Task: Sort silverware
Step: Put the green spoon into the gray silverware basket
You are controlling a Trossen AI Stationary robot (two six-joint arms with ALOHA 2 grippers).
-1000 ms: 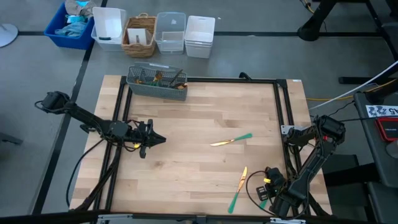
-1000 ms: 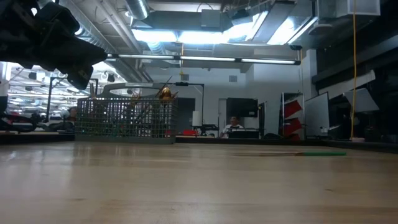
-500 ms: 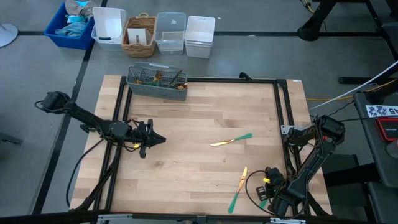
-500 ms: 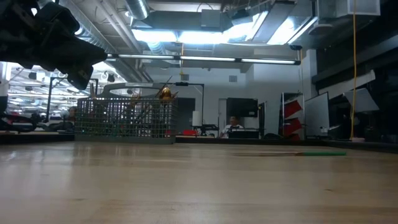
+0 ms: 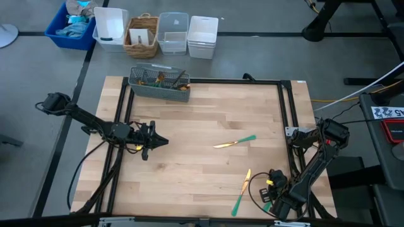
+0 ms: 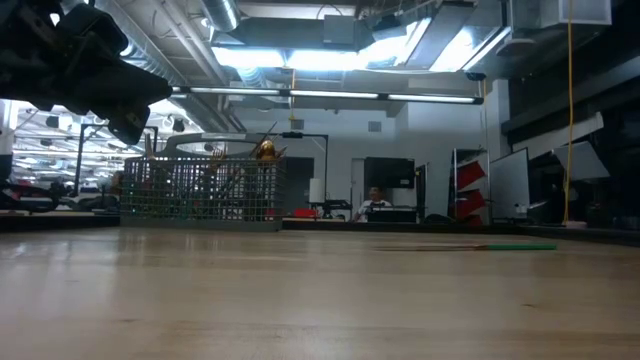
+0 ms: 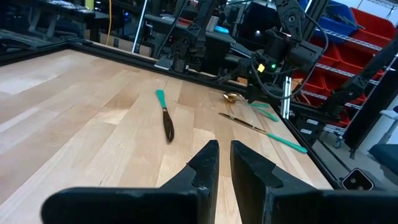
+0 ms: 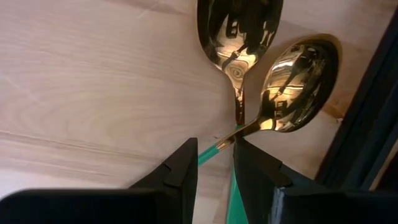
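Two spoons with gold bowls (image 8: 239, 25) (image 8: 298, 84) and teal handles lie crossed on the wood near the table's near right corner. My right gripper (image 8: 216, 146) (image 5: 271, 189) points down over them, open, with one finger on each side of the crossing handles. Two knives with gold blades and teal handles (image 5: 235, 142) (image 5: 241, 191) lie flat toward the table's middle. A grey wire caddy (image 5: 159, 83) holding more silverware stands at the far edge. My left gripper (image 5: 163, 140) (image 7: 224, 155) hovers level over the left half, shut, holding nothing. My right gripper comes from above, and the tilted spoon's handle (image 8: 210, 151) runs slantwise across the gap between its fingers. I cannot tell whether either finger touches it. Both spoons look to be lying on the table.
A black frame rail (image 5: 287, 126) runs along the table's right side, close to the spoons. Beyond the far edge stand a blue bin (image 5: 72, 25), a white bin (image 5: 110, 28), a wicker basket (image 5: 142, 36) and plastic tubs (image 5: 202, 36). The two knives lie on the wood between the two arms.
My right arm has tipped a little at the wrist above the spoons, without leaving its place. The knives and the caddy lie as before.
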